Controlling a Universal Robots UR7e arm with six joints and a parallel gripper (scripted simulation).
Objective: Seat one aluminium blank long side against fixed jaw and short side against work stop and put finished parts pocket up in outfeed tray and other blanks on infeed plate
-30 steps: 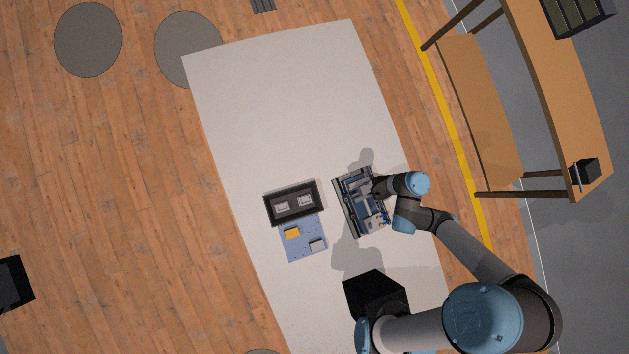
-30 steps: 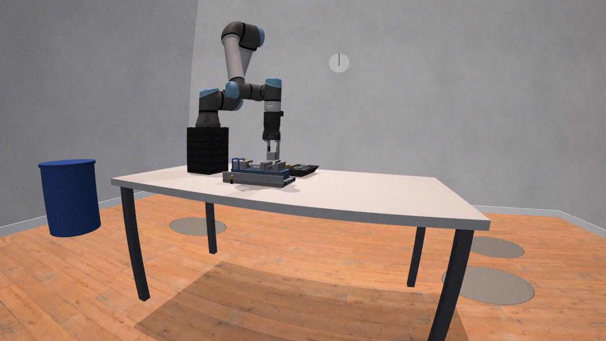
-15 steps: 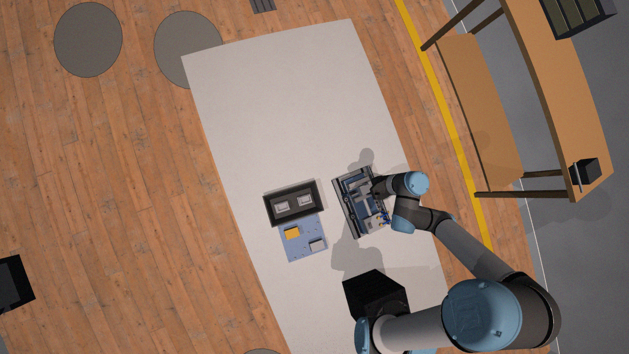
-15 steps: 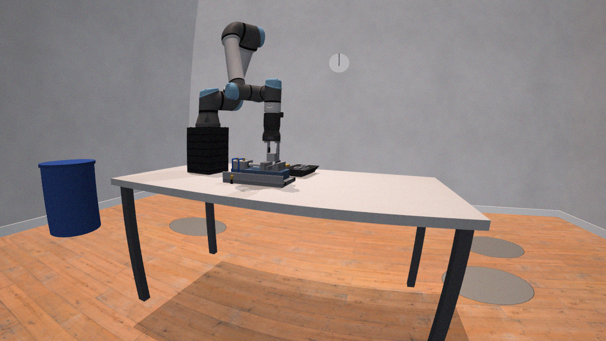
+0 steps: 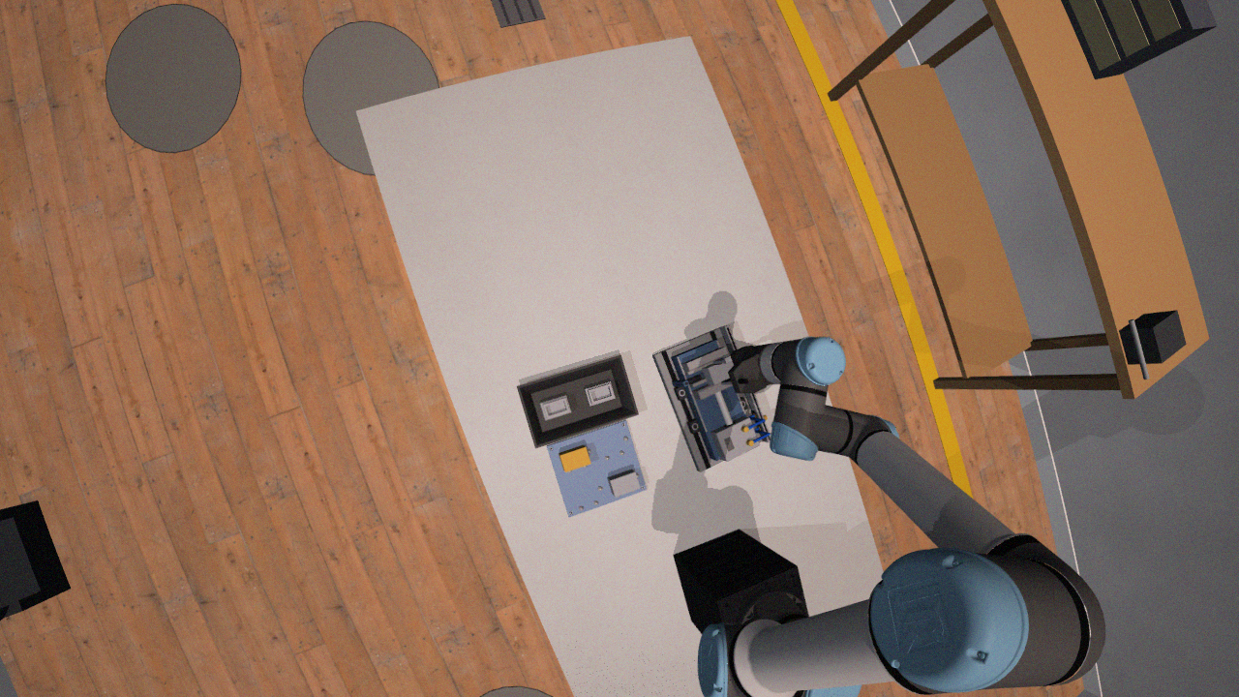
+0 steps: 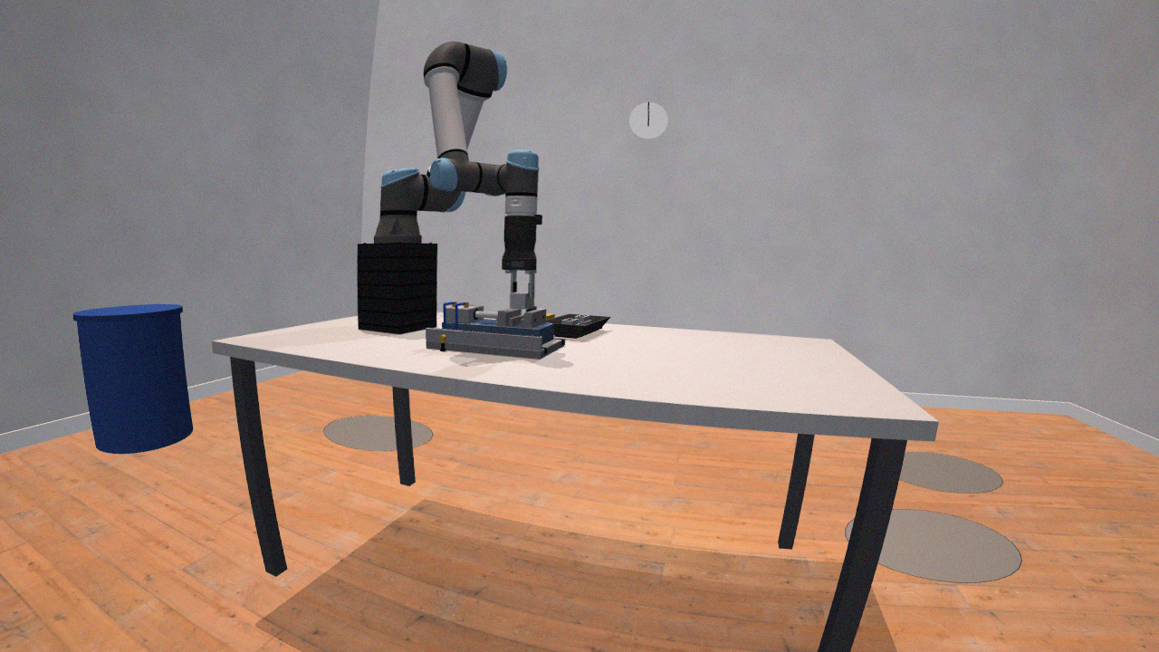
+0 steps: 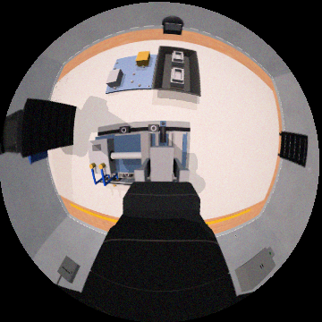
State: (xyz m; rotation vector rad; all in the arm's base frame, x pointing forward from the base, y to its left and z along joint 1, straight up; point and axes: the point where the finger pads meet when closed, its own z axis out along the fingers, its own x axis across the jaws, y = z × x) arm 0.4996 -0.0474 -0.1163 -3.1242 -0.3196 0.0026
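Observation:
My gripper is shut on a grey aluminium blank, held level low over the opening of the vise. Its lower part is hidden by the jaws in the exterior view, so contact with bars, fixed jaw or work stop cannot be told. Two finished parts lie pocket up in the outfeed tray. A brass blank and another aluminium blank lie on the blue infeed plate.
Blue hoses stand up at the moving-jaw end of the vise. Small pins dot the infeed plate. The tray and plate adjoin beside the vise. The black robot pedestal stands beyond the hose end.

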